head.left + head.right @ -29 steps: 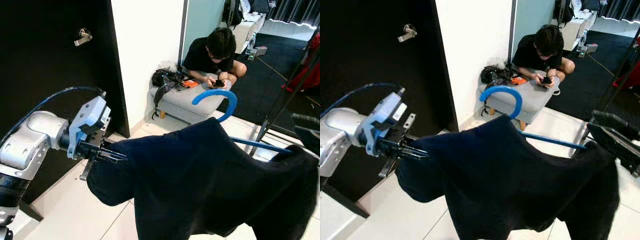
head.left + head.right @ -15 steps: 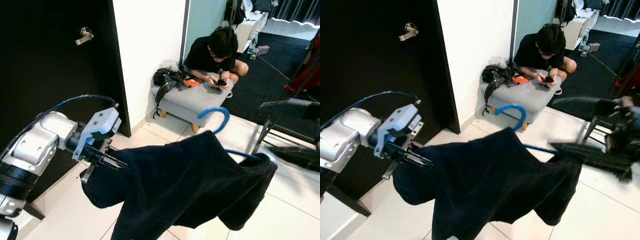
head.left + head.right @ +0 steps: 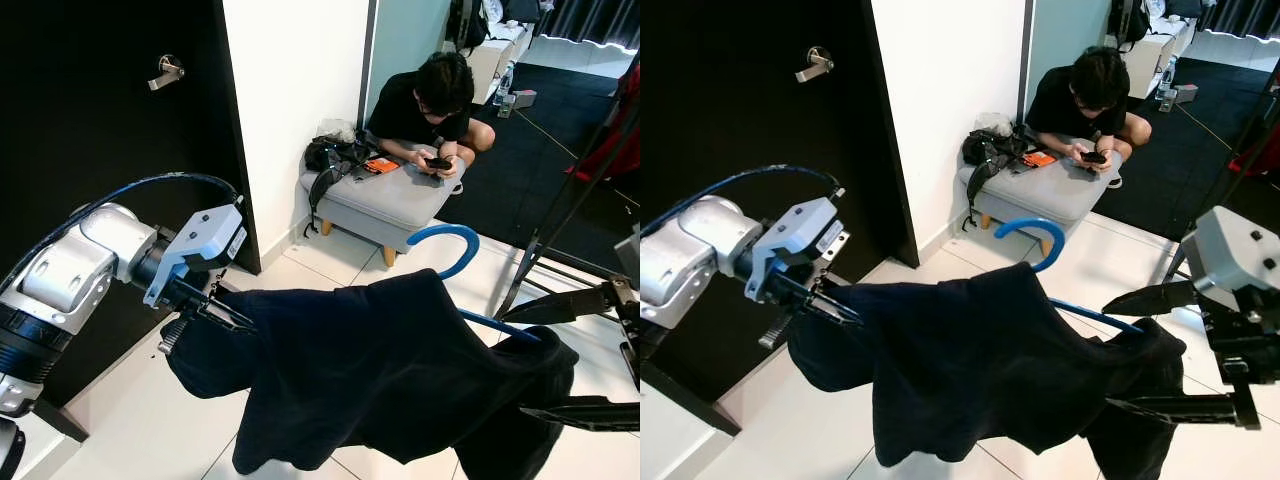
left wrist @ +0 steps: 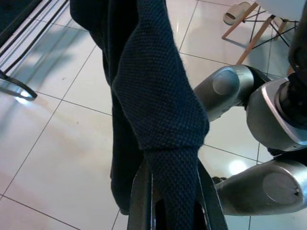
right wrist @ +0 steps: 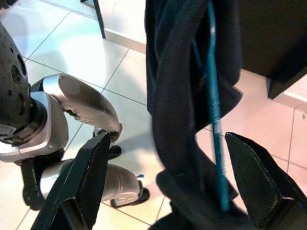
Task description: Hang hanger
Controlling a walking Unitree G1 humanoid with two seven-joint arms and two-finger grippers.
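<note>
We see the blue hanger (image 3: 452,250) carrying a dark garment (image 3: 390,370), in the air above the white tiled floor (image 3: 130,420). Our left gripper (image 4: 172,211) is clenched on one shoulder of the garment. At the opposite end, our right gripper (image 3: 1170,350) stands spread wide, its fingers (image 5: 86,177) either side of the garment and hanger, not touching them.

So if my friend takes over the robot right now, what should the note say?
Left gripper: shut on one end of the dark shirt, holding it up.
Right gripper: open, fingers spread either side of the shirt's other end, not gripping.
Hanger: blue, inside the shirt, hook poking out the top, held over the tiled floor.
Done: shirt is on the hanger.
Left: grip the right end, then hook it onto a rail. A person sits ahead by the grey stool.
</note>
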